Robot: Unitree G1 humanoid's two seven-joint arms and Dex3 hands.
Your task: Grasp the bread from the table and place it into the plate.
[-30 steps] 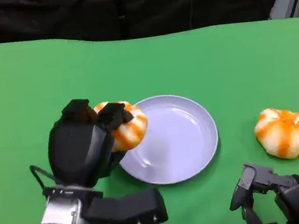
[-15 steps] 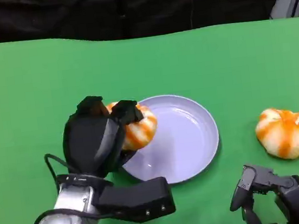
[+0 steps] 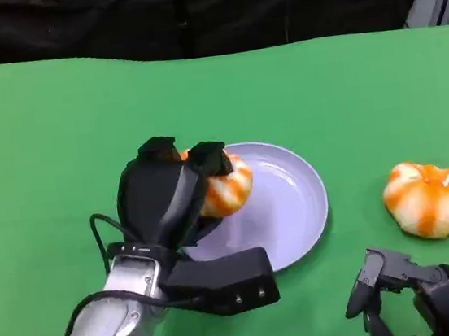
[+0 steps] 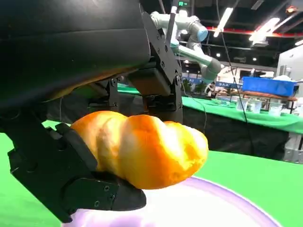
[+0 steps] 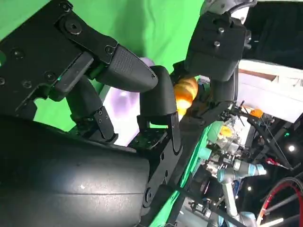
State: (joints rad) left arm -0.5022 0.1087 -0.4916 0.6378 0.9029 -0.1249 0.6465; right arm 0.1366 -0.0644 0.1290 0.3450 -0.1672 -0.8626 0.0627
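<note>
My left hand (image 3: pixel 167 200) grips an orange-and-white striped bread roll (image 3: pixel 227 188) and holds it over the left part of the pale lavender plate (image 3: pixel 294 200). In the left wrist view the roll (image 4: pixel 142 149) sits between my black fingers (image 4: pixel 156 80) just above the plate's surface (image 4: pixel 208 203). A second striped roll (image 3: pixel 429 198) lies on the green table to the right of the plate. My right hand (image 3: pixel 412 296) rests low at the front right, below that roll, with its fingers (image 5: pixel 128 66) curled and nothing in them.
The green table (image 3: pixel 55 123) stretches wide around the plate, with a dark backdrop (image 3: pixel 189 12) behind its far edge. The right wrist view catches my left hand with the roll (image 5: pixel 185 92) across the plate.
My left hand has carried the roll to the right, from the plate's left rim to above its left part. The right hand and the second roll have stayed put.
</note>
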